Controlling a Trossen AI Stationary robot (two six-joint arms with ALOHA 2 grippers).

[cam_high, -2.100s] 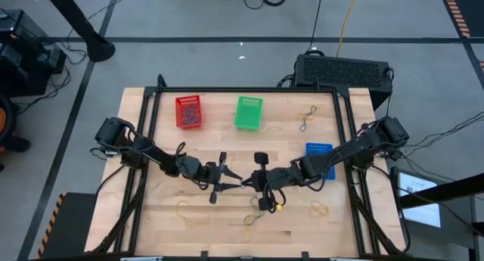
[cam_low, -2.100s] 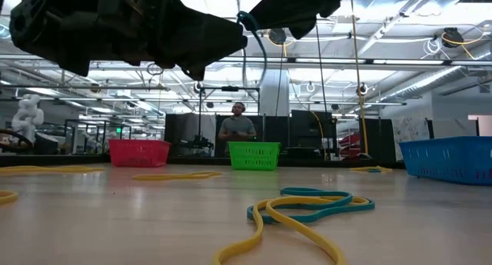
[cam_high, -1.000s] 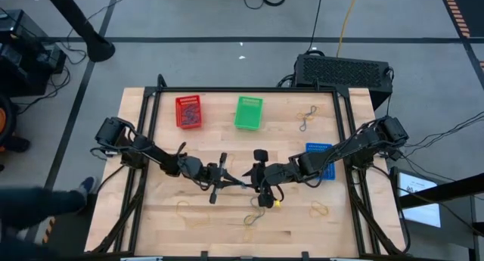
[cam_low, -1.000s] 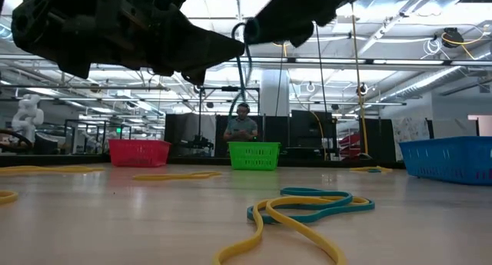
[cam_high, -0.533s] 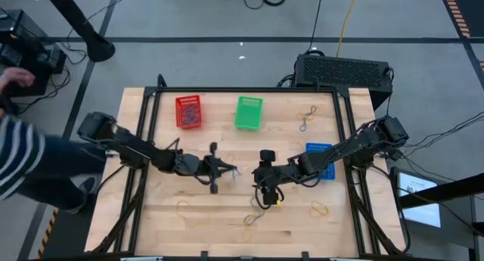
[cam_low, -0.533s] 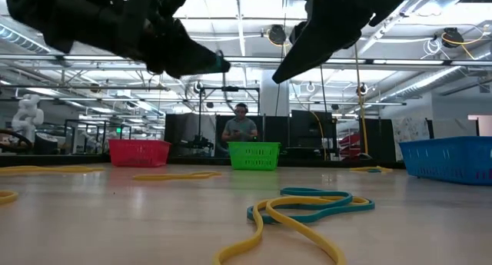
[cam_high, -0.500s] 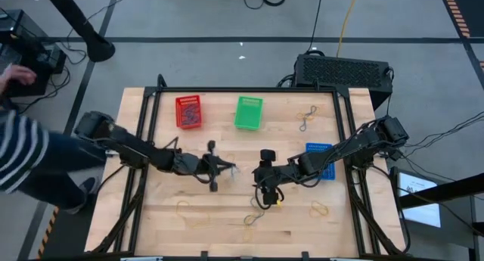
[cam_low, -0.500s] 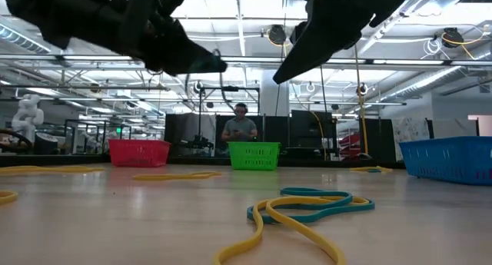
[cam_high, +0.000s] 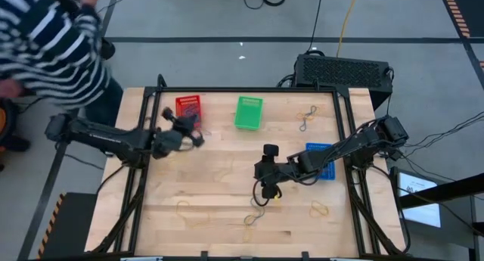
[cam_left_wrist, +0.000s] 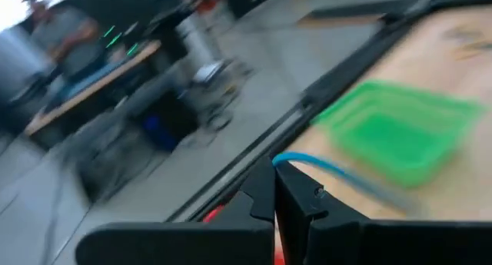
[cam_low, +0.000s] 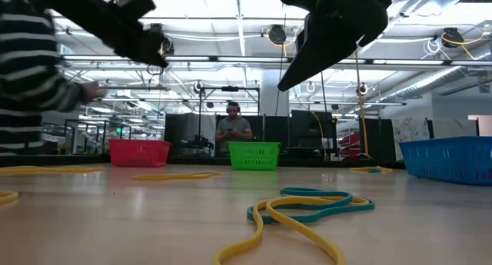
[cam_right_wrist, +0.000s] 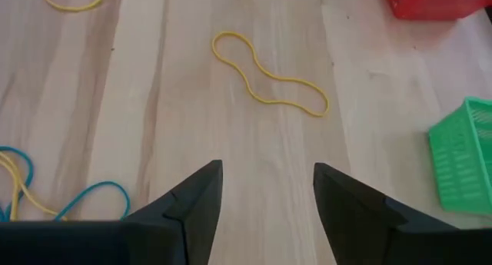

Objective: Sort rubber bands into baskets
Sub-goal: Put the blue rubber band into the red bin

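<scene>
Upper left of the high frame, I had the left hand (cam_high: 189, 137) beside the red basket (cam_high: 188, 111), fingers closed on a blue rubber band (cam_left_wrist: 323, 167). At centre, the right hand (cam_high: 266, 190) hovered open and empty over the bench (cam_high: 227, 215), a yellow band (cam_right_wrist: 265, 73) ahead. Releasing here would file blue among blue; the blue basket (cam_high: 319, 160) sat at right. A person (cam_high: 53, 41) stood close.

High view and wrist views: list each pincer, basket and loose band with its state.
Left pincer: shut on blue rubber band.
Right pincer: open, empty.
Red basket: holds bands.
Green basket: no bands seen.
Blue basket: partly under right arm.
Yellow rubber band: loose on table.
</scene>
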